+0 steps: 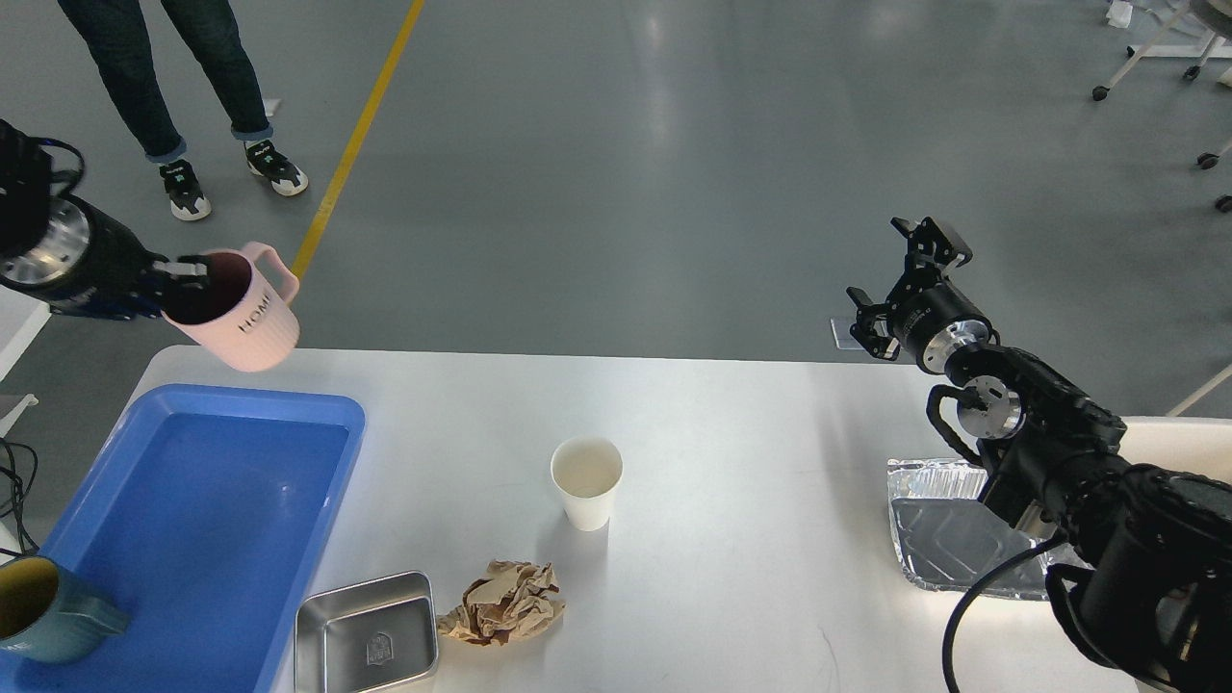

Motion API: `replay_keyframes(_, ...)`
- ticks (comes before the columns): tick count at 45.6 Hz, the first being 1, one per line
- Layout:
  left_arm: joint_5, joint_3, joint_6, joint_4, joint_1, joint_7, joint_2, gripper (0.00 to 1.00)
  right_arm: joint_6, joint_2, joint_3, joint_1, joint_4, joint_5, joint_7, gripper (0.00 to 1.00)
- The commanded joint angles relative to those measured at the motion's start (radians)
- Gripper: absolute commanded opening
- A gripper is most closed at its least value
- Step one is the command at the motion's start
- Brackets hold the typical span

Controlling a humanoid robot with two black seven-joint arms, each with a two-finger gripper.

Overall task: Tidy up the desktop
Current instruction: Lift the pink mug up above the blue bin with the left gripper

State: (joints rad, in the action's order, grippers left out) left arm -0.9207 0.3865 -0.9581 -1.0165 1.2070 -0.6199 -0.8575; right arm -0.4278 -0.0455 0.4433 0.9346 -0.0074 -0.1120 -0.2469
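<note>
The white desktop (731, 443) fills the lower part of the head view. My left gripper (178, 279) is shut on the rim of a pink ribbed mug (245, 313) marked HOME and holds it tilted in the air above the table's far left corner. A white paper cup (587, 481) stands upright mid-table. A crumpled brown paper (505, 602) and a small steel tray (366, 630) lie near the front edge. My right gripper (900, 279) is open and empty, raised beyond the table's far right edge.
A blue plastic tray (202, 510) lies on the left with a teal mug (43, 611) at its front corner. A foil tray (948, 539) lies under my right arm, a cream-white bin (1169, 443) beside it. A person's legs (164, 87) stand at the far left.
</note>
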Motion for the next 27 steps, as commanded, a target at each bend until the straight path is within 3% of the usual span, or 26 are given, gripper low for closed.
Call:
replay_keyframes(1, 0.028, 0.0, -0.002, 0.009, 0.083, 0.002, -0.132, 0.0, 0.0, 0.001, 0.0, 0.012, 0.0, 0.0, 0.0, 1.0)
replay_keyframes(12, 0.045, -0.005, -0.002, 0.053, 0.181, 0.0, -0.331, 0.0, 0.0, 0.004, 0.0, 0.026, 0.001, 0.0, 0.001, 1.0)
replay_keyframes(19, 0.042, -0.035, -0.002, 0.053, 0.117, 0.0, -0.385, 0.0, 0.0, 0.007, -0.001, 0.038, 0.001, 0.0, 0.003, 1.0)
replay_keyframes(27, 0.034, -0.035, -0.002, 0.042, 0.005, 0.0, -0.333, 0.0, 0.0, 0.004, -0.002, 0.041, 0.001, 0.0, 0.005, 1.0)
